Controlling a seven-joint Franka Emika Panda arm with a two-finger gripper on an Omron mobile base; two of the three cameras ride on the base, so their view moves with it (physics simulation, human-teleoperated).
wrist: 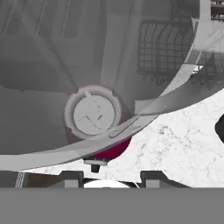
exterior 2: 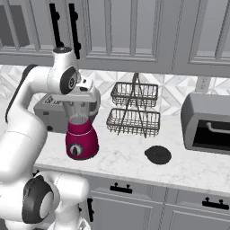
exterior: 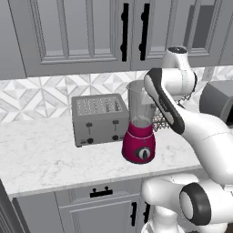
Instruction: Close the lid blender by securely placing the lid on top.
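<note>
The blender (exterior: 139, 132) stands on the marble counter with its magenta base (exterior 2: 81, 143) and its clear grey jar open at the top. My gripper (exterior 2: 86, 95) hangs right over the jar's rim, open and holding nothing. In the hand view I look down into the jar (wrist: 92, 114) at its round bottom, with the two fingertips (wrist: 70, 177) wide apart. The lid (exterior 2: 158, 154), a low dark round cap, lies flat on the counter to the right of the blender, apart from it and from the gripper. A dark edge of the lid (wrist: 220, 127) shows at the right of the hand view.
A boxy silver toaster (exterior: 99, 119) stands just left of and behind the blender. A two-tier wire basket rack (exterior 2: 134, 110) sits behind the lid. A grey oven (exterior 2: 209, 123) stands at the right. Wall cabinets (exterior 2: 134, 31) hang low overhead. The counter's front edge (exterior 2: 134, 177) is near.
</note>
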